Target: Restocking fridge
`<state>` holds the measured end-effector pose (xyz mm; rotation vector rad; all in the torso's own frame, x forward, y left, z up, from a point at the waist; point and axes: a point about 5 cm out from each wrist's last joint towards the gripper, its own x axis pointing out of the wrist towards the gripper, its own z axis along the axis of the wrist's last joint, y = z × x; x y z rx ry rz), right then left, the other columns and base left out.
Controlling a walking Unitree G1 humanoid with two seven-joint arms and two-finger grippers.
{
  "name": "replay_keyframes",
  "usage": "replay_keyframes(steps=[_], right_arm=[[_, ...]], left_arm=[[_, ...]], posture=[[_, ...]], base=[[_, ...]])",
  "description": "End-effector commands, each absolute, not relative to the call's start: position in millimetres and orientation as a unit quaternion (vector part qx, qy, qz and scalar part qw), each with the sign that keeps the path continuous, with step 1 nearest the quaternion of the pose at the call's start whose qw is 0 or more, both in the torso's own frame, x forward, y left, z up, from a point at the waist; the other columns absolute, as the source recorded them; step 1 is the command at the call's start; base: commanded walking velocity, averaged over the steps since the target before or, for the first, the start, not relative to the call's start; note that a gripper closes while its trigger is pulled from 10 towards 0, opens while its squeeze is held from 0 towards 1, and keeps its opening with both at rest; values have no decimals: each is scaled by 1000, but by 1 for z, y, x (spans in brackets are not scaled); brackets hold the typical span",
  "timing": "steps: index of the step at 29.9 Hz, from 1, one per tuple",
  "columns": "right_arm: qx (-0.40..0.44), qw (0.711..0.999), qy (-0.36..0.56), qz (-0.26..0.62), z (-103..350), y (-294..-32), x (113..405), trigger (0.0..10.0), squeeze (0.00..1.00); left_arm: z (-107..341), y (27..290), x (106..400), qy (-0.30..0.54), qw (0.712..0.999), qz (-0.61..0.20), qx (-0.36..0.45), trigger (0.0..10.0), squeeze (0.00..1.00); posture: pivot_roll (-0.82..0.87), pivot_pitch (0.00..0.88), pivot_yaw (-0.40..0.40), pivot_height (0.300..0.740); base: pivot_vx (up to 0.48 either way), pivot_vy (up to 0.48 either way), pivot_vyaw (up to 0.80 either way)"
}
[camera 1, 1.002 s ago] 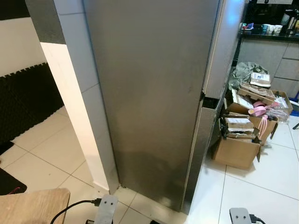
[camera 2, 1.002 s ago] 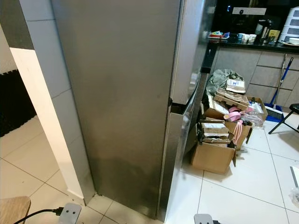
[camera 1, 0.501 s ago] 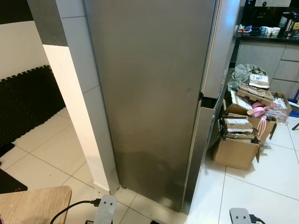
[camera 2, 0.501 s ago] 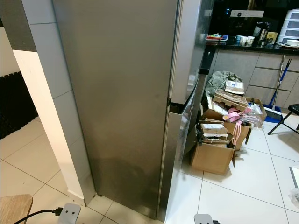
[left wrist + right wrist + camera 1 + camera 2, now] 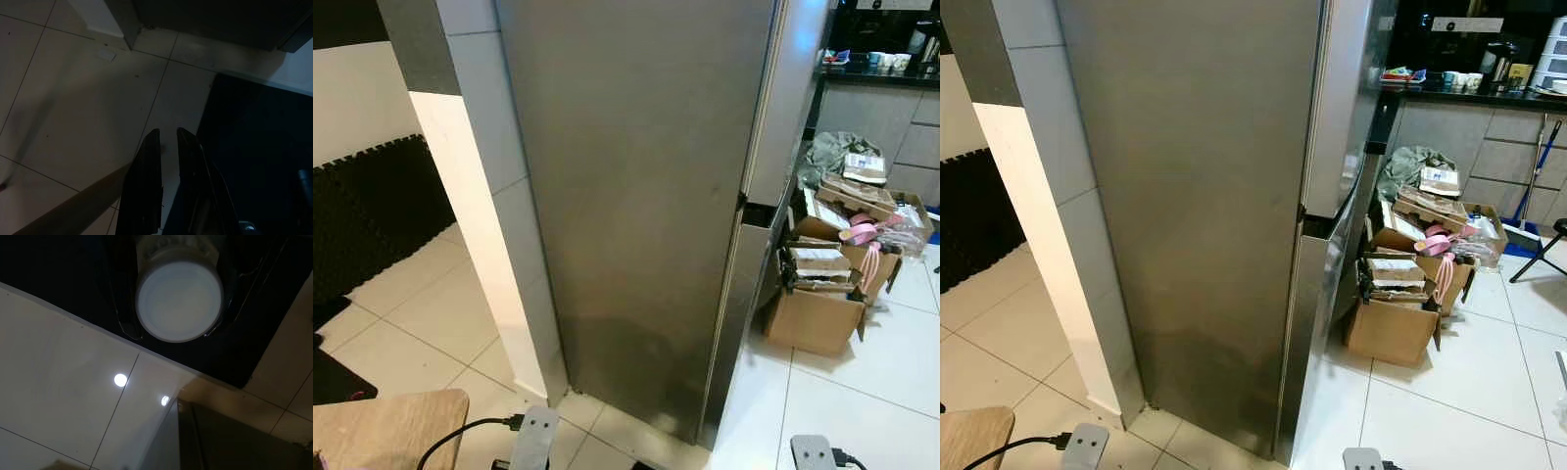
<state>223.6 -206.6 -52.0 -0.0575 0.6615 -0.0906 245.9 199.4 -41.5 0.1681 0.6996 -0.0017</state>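
Observation:
The tall stainless-steel fridge (image 5: 646, 196) stands right in front of me, its bare side panel toward me. Its doors (image 5: 785, 108) face right and look closed. The silver wrists of my left arm (image 5: 536, 437) and right arm (image 5: 813, 454) hang at the lower edge of the head views. In the dim left wrist view, my left gripper (image 5: 167, 137) hangs over the floor tiles, fingers nearly together and nothing between them. In the right wrist view, my right gripper (image 5: 178, 303) is shut on a round white container (image 5: 179, 298), seen end-on.
Open cardboard boxes (image 5: 822, 294) full of clutter stand on the floor just right of the fridge. A white tiled pillar (image 5: 480, 196) adjoins its left side. Elsewhere are a wooden table corner (image 5: 382, 431), a black foam mat (image 5: 372, 215), a dark counter (image 5: 1469, 93) and a broom (image 5: 1531, 186).
The head views have shifted slightly, so the camera has moved a little. Fridge, boxes and both arms keep their places.

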Motion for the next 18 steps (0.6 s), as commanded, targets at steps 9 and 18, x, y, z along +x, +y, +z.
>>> replay_keyframes(steps=[9,18], right_arm=[[-30,944,327,-39,-51,-204,227,10000,0],[-30,944,326,-39,-50,-203,229,10000,0]], left_arm=[[-41,207,244,344,935,14,80,10000,0],[-41,208,245,345,935,15,80,10000,0]], posture=[[1,25,13,740],[-5,23,22,740]], base=[[0,0,0],[0,0,0]])
